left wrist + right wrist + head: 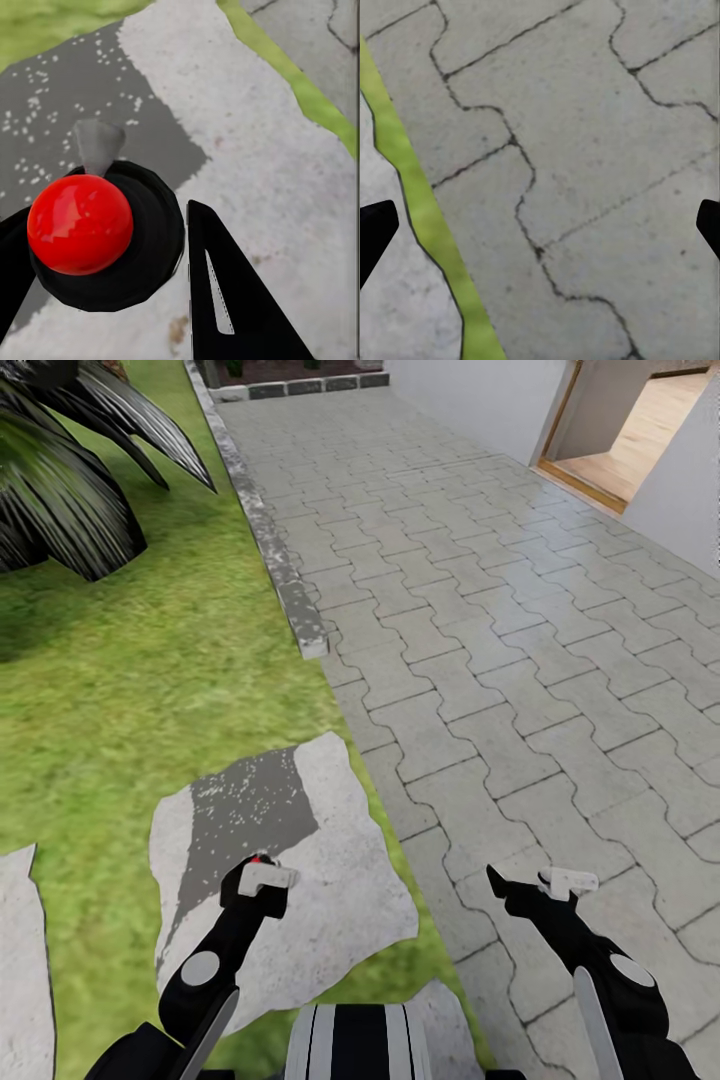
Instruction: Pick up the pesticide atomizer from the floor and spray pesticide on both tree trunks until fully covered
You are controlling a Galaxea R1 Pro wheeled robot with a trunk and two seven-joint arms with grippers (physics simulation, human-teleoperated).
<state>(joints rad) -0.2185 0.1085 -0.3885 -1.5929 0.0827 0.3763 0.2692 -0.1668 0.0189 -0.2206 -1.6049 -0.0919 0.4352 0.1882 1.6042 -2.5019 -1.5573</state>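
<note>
Now left hand (112,247) clamped on pesticide atomizer (82,225), axis along fingers, right hand (540,225) spread empty.

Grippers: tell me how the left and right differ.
The left gripper is shut on the dark, red-topped atomizer; the right gripper is open and empty. The left hangs over a stepping stone; the right over the paving. Both are black.
</note>
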